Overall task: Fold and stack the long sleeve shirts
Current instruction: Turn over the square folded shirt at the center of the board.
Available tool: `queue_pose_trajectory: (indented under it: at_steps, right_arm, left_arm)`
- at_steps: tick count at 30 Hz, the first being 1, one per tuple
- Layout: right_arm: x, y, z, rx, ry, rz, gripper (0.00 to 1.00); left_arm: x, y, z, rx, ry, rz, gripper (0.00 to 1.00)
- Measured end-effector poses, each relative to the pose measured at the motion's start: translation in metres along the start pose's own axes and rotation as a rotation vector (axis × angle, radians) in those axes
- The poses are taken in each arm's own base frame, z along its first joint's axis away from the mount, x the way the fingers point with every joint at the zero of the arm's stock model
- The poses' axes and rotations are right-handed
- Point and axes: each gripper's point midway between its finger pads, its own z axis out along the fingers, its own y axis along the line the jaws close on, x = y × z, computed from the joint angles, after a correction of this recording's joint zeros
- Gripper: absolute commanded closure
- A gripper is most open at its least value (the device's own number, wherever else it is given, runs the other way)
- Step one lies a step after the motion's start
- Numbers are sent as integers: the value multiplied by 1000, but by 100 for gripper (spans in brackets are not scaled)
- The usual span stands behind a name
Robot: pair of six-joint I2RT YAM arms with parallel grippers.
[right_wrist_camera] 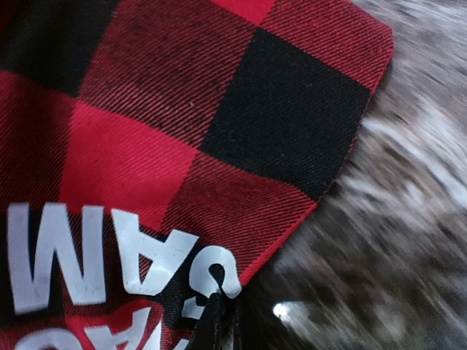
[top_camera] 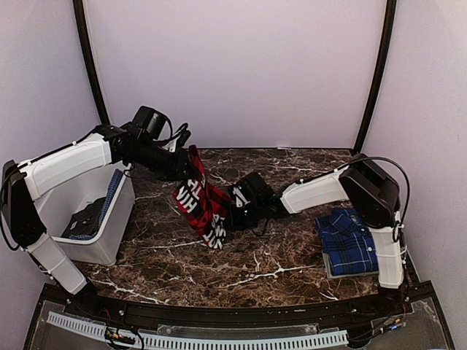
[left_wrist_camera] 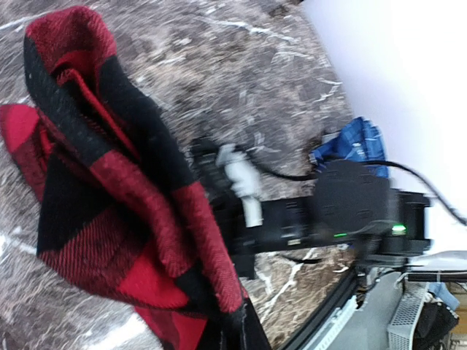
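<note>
left gripper [top_camera: 188, 159]: reaches in from the left, up off the tabletop. It is clamped on the top end of the red-and-black shirt [top_camera: 203, 200], which hangs from it. The jaws themselves are buried in cloth.
right gripper [top_camera: 232, 200]: reaches leftward across the middle of the table, low, and meets the shirt's lower right side. In the right wrist view the dark fingertips [right_wrist_camera: 211, 324] sit close together, pinched on the fabric edge.
red-and-black shirt: bunched and unfolded, strung between the two grippers. The upper end is raised and the lower end droops to the marble table [top_camera: 277, 262]; I can't tell whether it touches. The left wrist view shows it as a thick crumpled roll of large checks [left_wrist_camera: 109, 189], filling the left half of the frame.
white lettering [top_camera: 191, 195]: printed on the shirt and facing the camera. In the right wrist view it sits right at the fingertips [right_wrist_camera: 109, 262], with a cloth corner sticking out above the blurred marble. The text is not readable as a word.
blue plaid shirt [top_camera: 349, 240]: folded into a flat rectangle at the right side of the table, beside the right arm's base and well apart from the red shirt. A corner of it shows in the left wrist view behind the right arm [left_wrist_camera: 357, 142].
white bin [top_camera: 109, 233]: sits at the table's left edge under the left arm, with dark items and some blue-checked cloth inside. I can't make out what they are.
</note>
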Motion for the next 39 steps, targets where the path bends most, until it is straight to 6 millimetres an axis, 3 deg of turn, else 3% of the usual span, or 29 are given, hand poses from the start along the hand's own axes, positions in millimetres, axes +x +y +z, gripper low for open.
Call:
queue_pose_trajectory:
  at_steps: [4,9,13,17,28,33,39]
  right_arm:
    - [-20,24,27,-112,-30,36,95]
    - [-35,50,55,-275,-59,106,95]
    - [-41,64,63,-377,-63,158,93]
    - [-45,72,62,-453,-70,201,93]
    - [-52,53,47,-503,-103,260,92]
    - [-53,37,42,-436,-117,273,90]
    - [-52,5,28,-331,-128,304,81]
  left_arm:
    - [-14,-23,0,101,-23,1,100]
    - [-29,-46,21,195,-22,-2,100]
    - [-25,-54,42,242,17,-26,100]
    - [-22,-61,50,266,34,-45,100]
    - [-16,-60,56,284,31,-55,100]
    - [-16,-60,55,284,30,-54,100]
    - [-16,-59,56,279,28,-55,100]
